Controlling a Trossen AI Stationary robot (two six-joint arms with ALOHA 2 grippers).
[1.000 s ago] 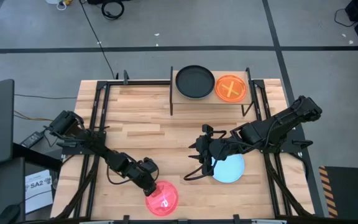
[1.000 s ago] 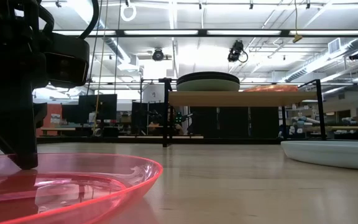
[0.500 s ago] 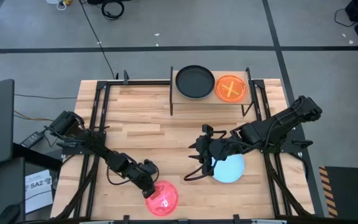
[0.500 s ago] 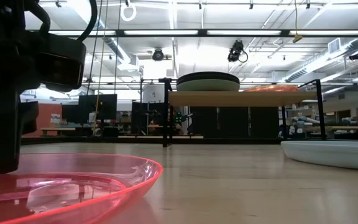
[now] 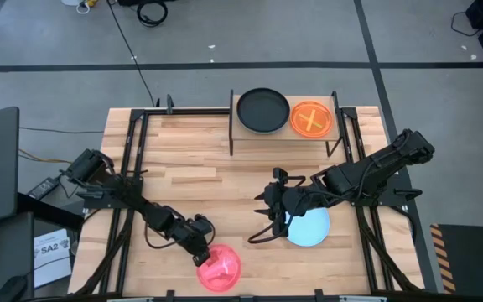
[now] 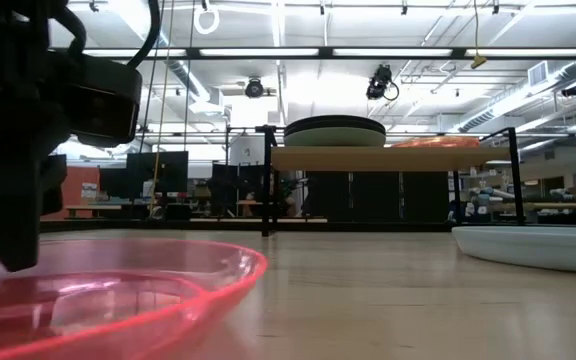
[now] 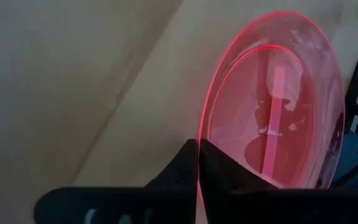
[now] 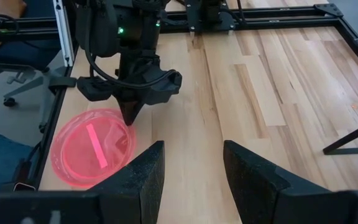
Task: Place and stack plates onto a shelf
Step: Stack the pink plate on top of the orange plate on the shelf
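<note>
Now the left end effector [image 5: 201, 250] pinches the far left rim of the red plate [image 5: 220, 268] at the tabletop's [image 5: 191, 168] front edge. The shelf [image 5: 283, 132] lies far across, up and right. The right end effector [image 5: 268, 220] waits spread by the light blue plate [image 5: 310, 226].

Wood table [image 5: 199, 180] w/ red plate [image 5: 219, 268], lt-blue plate [image 5: 311, 227]; shelf [image 5: 285, 134] w/ black plate [image 5: 263, 111] + orange plate [image 5: 311, 118].

Black cables [image 5: 149, 12] lie on grey floor [image 5: 225, 42].
</note>
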